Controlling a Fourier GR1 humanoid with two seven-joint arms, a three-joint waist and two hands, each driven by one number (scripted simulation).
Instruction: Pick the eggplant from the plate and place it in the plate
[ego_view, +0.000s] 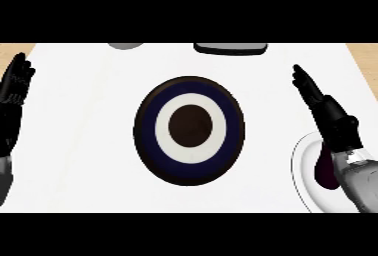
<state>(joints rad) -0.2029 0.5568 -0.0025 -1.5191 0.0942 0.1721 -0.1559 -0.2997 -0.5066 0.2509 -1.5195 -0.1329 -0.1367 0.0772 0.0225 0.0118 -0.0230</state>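
A dark purple eggplant (325, 172) lies on a white plate (301, 167) at the lower right, partly hidden by my right forearm. My right hand (325, 107) is above that plate with straight fingers pointing up and to the left, holding nothing. A dark plate (189, 130) with blue, white and brown rings sits in the middle of the counter. My left hand (15, 85) rests open at the left edge, fingers up.
A grey round object (125, 45) and a dark flat object (229, 48) sit at the counter's far edge. Wood-coloured surface (365, 52) shows at the far corners.
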